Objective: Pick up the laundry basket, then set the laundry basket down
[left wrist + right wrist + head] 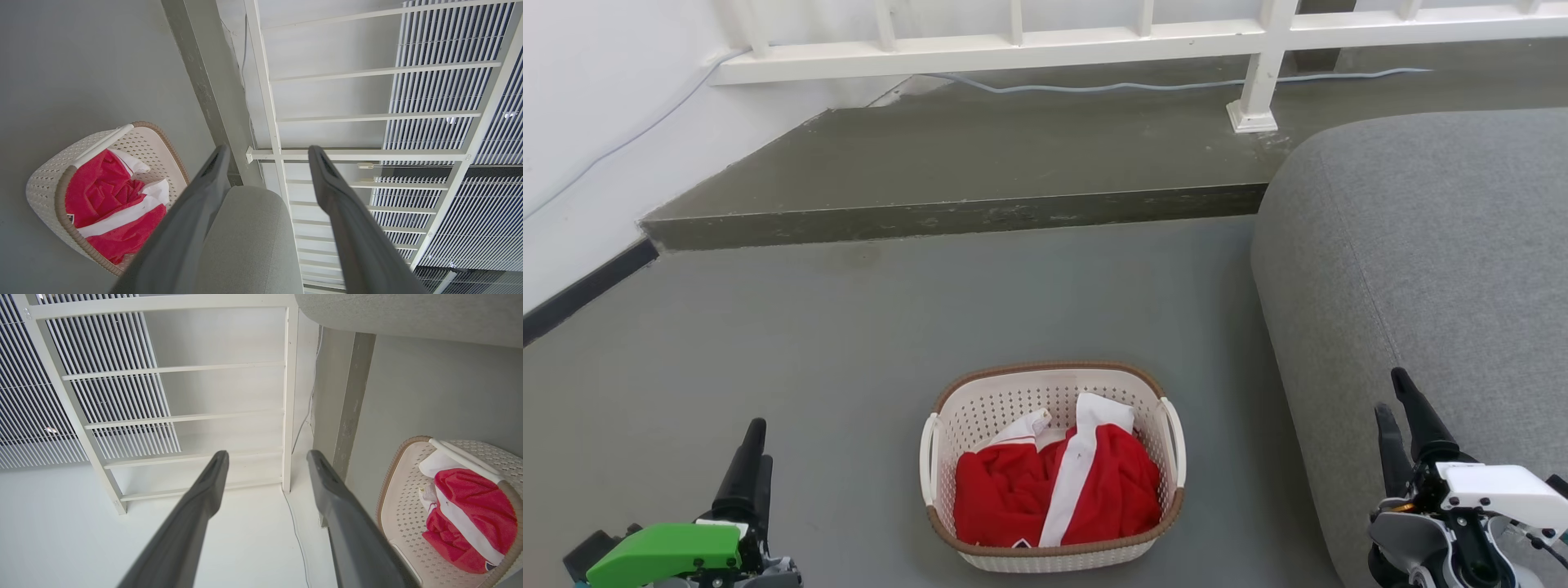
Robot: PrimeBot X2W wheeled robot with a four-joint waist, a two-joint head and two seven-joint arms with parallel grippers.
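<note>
The laundry basket [1051,467] stands on the grey floor at the bottom middle of the head view, cream-white and perforated with a brown rim and a white handle on each side. A red and white garment [1058,488] lies inside it. My left gripper [754,451] is at the lower left, well left of the basket, open and holding nothing. My right gripper [1401,410] is at the lower right, over the sofa's edge, open and holding nothing. The basket [100,192] sits left of my left fingers in the left wrist view and the basket [453,514] is at the right of the right wrist view.
A grey sofa [1421,310] fills the right side, close to the basket's right handle. A raised concrete step [964,216] crosses the floor behind the basket, with a white railing [1143,37] and a cable on it. A white wall [596,122] stands at the left.
</note>
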